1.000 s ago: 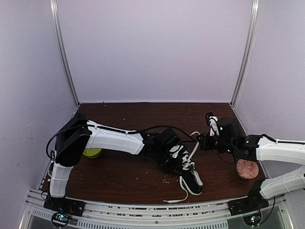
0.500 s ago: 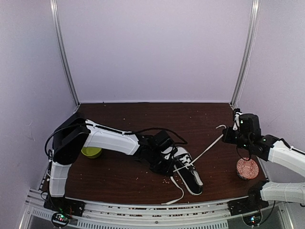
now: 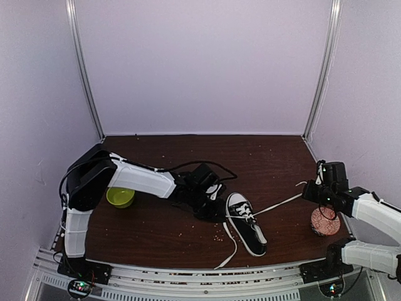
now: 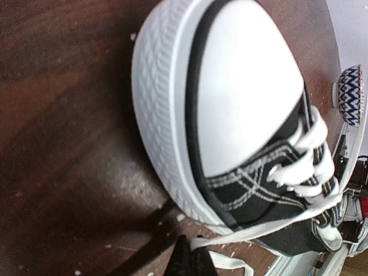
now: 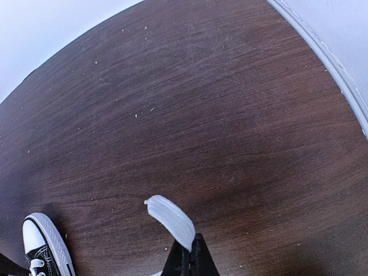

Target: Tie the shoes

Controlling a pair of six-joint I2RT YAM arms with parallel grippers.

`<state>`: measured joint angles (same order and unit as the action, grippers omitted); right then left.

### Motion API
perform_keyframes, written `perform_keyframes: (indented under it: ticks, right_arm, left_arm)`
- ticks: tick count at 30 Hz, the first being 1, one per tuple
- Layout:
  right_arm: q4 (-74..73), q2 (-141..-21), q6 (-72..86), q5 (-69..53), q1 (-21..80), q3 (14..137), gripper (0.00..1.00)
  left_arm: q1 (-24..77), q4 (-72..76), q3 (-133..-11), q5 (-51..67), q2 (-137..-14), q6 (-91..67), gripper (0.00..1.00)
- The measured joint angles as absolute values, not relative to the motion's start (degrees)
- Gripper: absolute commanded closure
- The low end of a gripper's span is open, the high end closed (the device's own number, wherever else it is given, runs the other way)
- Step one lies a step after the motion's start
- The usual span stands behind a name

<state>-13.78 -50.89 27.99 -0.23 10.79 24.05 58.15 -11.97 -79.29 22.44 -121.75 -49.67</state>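
The black sneaker (image 3: 246, 227) with white sole and toe cap lies on the brown table, right of centre. It fills the left wrist view (image 4: 241, 115) and shows at the lower left of the right wrist view (image 5: 43, 247). My left gripper (image 3: 215, 205) (image 4: 192, 256) sits just left of the shoe, shut on one white lace (image 4: 259, 233) low by the sole. My right gripper (image 3: 311, 189) (image 5: 192, 253) is far to the right, shut on the end of the other lace (image 3: 276, 205) (image 5: 169, 218), which runs taut from the eyelets.
A green bowl (image 3: 119, 196) sits at the left by the left arm. A red-and-white patterned round object (image 3: 325, 221) (image 4: 352, 95) sits at the right under my right arm. A loose loop of lace (image 3: 227, 251) trails toward the front edge. Crumbs dot the table.
My right gripper has drawn its lace far to the right until it is taut. My left gripper has pulled back to the left with its lace, uncovering the shoe.
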Motion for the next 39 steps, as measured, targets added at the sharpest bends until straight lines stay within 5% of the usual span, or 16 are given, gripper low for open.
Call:
perform_keyframes:
  ticks: [19, 39]
  right_arm:
    - [-12.53, -47.48, 28.8, -7.18, 10.52, 21.02, 1.0]
    - [-18.15, -45.1, 30.33, -8.27, 12.4, 24.18, 1.0]
  left_arm:
    - [54.59, -7.05, -85.78, 25.85, -126.98, -49.84, 1.0]
    - [56.69, 0.03, -73.17, 25.47, -114.3, -42.09, 1.0]
